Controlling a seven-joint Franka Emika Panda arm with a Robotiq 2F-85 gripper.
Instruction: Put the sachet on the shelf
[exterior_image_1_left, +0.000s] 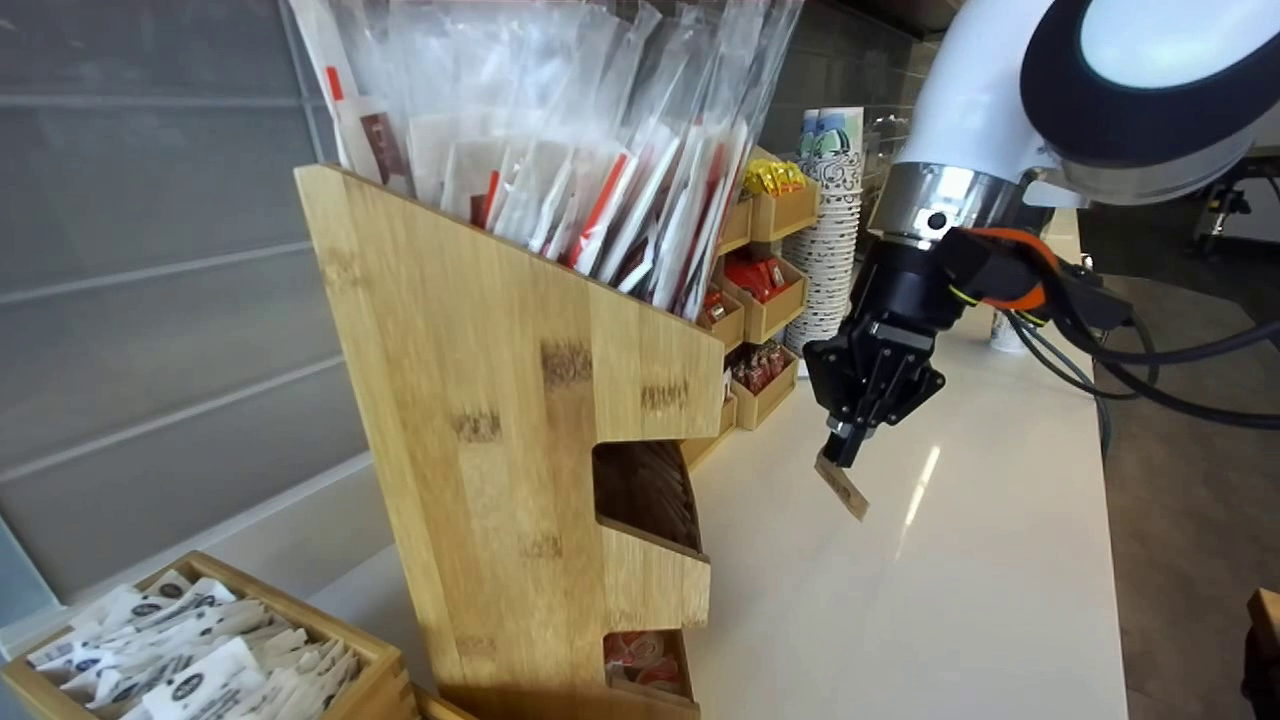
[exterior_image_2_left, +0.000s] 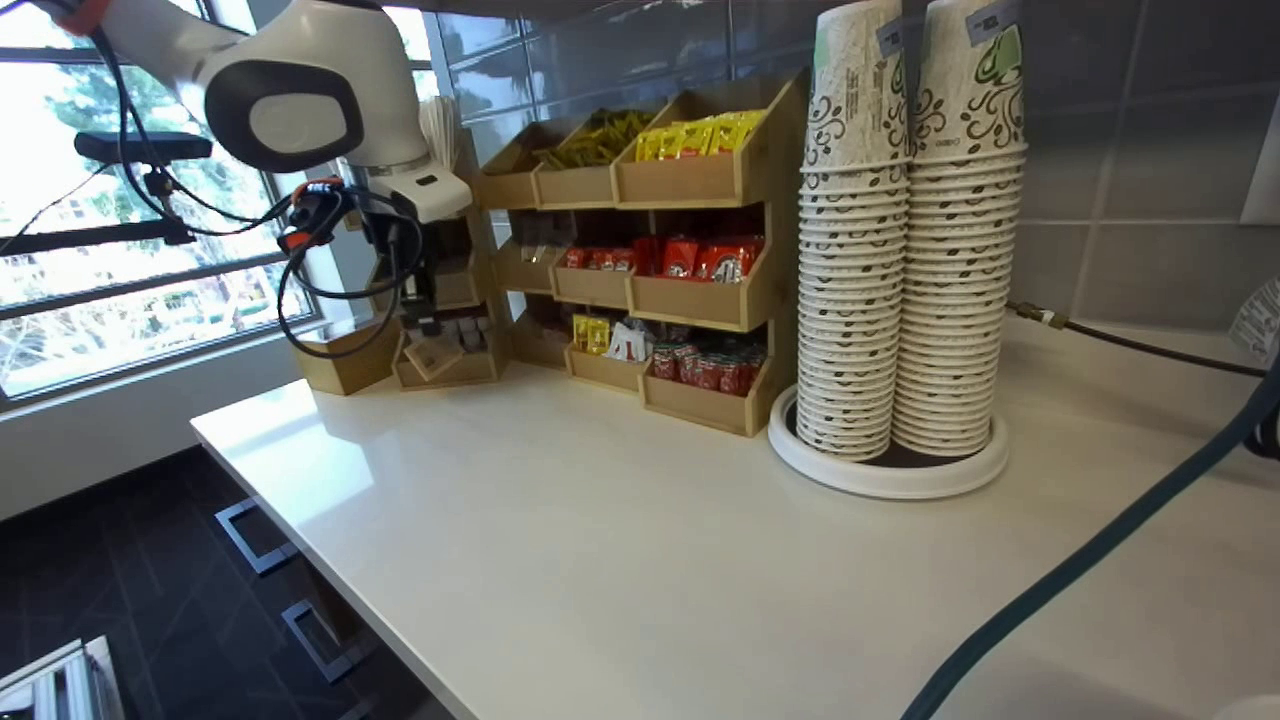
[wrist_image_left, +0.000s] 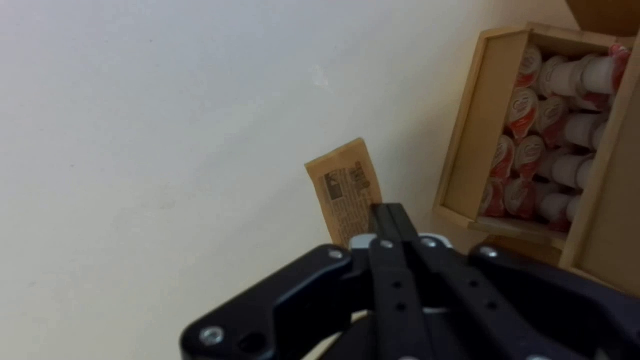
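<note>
Nearest in an exterior view stands the bamboo shelf (exterior_image_1_left: 500, 500); beyond it, the end effector (exterior_image_1_left: 845, 452) pinches the brown sachet (exterior_image_1_left: 845, 490) above the bench (exterior_image_1_left: 980, 580). Carrying seems in hand; next probably calls for angling it into the shelf.

The print on the sachet (wrist_image_left: 346, 192) and the white packets (exterior_image_1_left: 205, 680) is illegible.

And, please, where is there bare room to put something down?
Bare: the counter, from the rack out to the front edge, and beside the shelf, beneath the end effector.
Crowded: the shelf's top, full of long wrapped items; the tray, heaped with packets; and where the cup stacks stand.
</note>
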